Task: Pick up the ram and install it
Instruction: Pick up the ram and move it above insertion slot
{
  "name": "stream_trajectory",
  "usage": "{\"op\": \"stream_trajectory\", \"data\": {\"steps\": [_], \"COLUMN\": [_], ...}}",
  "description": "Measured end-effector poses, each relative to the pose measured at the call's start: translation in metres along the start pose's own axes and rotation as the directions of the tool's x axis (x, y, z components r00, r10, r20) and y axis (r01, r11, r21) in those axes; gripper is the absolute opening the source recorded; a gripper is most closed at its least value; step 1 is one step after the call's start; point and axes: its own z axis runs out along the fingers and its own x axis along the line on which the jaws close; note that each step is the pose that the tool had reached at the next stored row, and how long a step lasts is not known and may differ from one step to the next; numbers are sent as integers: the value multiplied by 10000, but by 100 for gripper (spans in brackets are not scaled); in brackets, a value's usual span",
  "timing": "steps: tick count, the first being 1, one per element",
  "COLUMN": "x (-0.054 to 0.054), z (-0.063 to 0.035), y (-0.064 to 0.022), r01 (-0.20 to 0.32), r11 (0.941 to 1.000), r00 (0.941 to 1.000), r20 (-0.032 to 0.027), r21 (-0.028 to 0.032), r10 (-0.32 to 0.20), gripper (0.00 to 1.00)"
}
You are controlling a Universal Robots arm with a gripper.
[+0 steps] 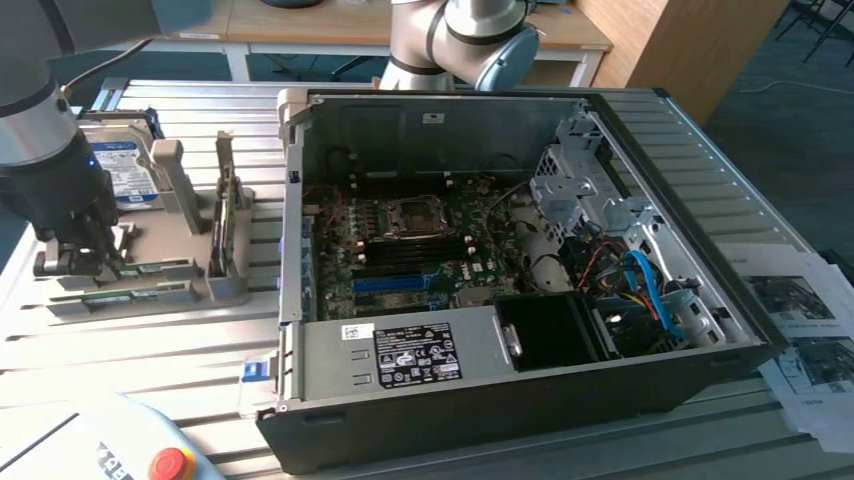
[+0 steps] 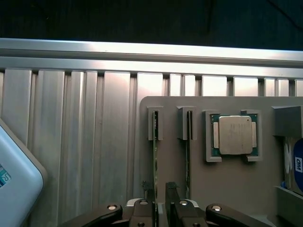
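The ram (image 2: 155,161) is standing on its thin green edge in a slot of the matte grey holder (image 2: 236,189), which is lying on the ribbed aluminium table (image 2: 71,142). The gripper (image 2: 159,189) is hanging over the holder, its dark fingers spread to either side of the ram, not clamped on it. The wrist view is showing a square, metal-capped processor (image 2: 235,135) seated in the holder beside the slots. The exterior view is showing the open black computer case (image 1: 534,400) just beside the holder.
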Motion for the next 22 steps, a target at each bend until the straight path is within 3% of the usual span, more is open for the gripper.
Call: {"op": "stream_trajectory", "data": {"steps": [22], "x": [14], "z": [146], "y": [-6], "r01": [0], "r11": [10000], "r00": [10000], "r20": [-2], "r21": [-2], "r10": [0], "gripper": [24]}}
